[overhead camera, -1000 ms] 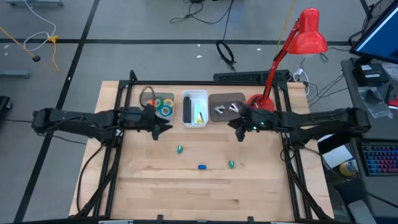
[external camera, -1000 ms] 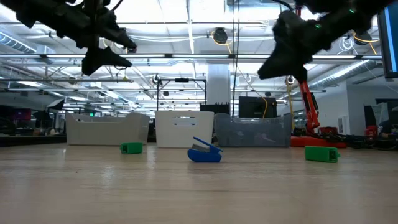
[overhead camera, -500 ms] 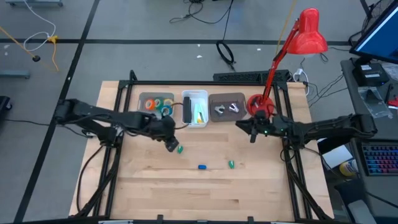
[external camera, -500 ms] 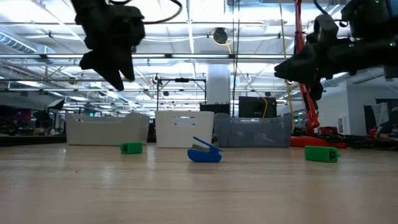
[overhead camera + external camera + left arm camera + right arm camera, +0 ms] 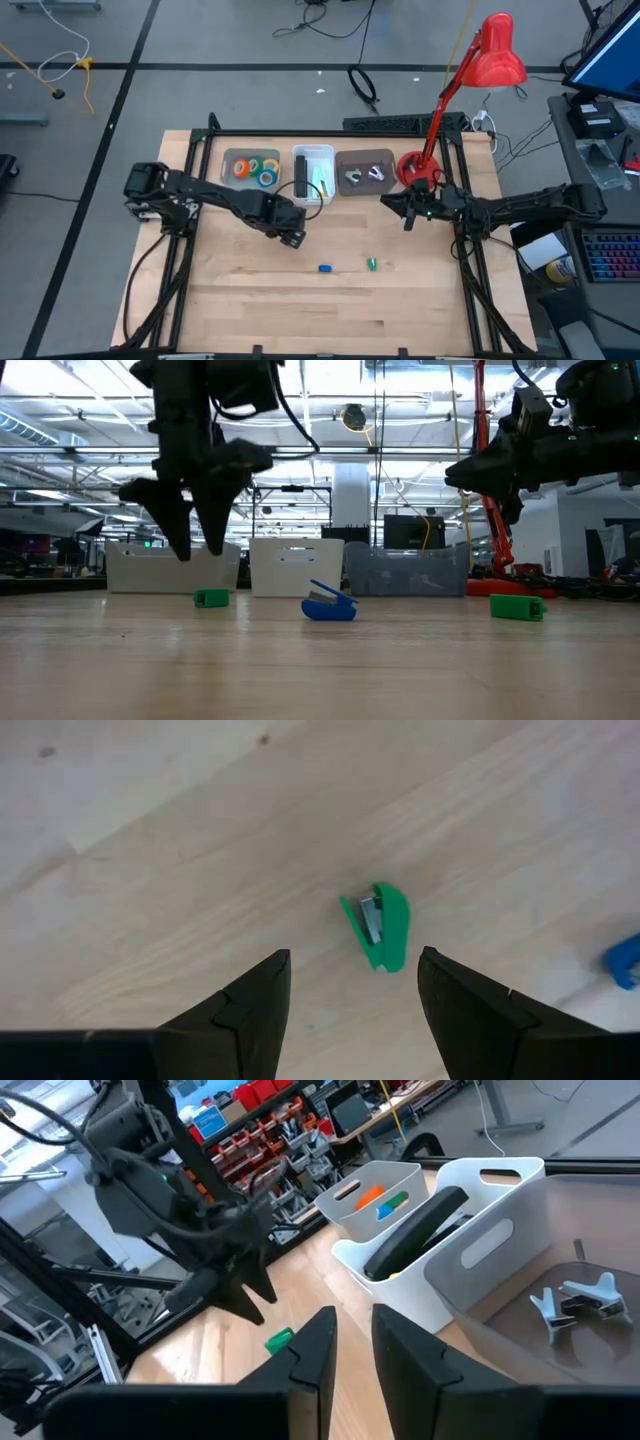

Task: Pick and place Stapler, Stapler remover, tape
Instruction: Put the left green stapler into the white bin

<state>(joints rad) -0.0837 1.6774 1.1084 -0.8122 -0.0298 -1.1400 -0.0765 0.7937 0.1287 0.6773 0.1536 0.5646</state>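
My left gripper (image 5: 292, 238) is open and points down just above a small green stapler (image 5: 381, 925), which lies flat on the table; in the low view its fingers (image 5: 198, 550) hang above that stapler (image 5: 211, 597). My right gripper (image 5: 388, 204) is slightly open and hovers in front of the grey tray holding the silver staple removers (image 5: 580, 1300). The tape rolls (image 5: 254, 168) lie in the left grey tray. A black stapler (image 5: 301, 177) sits in the white bin. A blue mini stapler (image 5: 325, 268) and a second green one (image 5: 372, 264) lie on the table.
Three bins stand in a row along the far side: the tape tray (image 5: 232, 158), the white bin (image 5: 327, 156) and the remover tray (image 5: 385, 157). A red desk lamp (image 5: 415, 165) stands at the far right. Bare wood stretches toward the near edge.
My left gripper has swung from in front of the tape tray toward the near edge and the right, tipped to point down, and come down over the green stapler. My right gripper drew back slightly toward the table's right, then kept still. Nothing on the table has moved.
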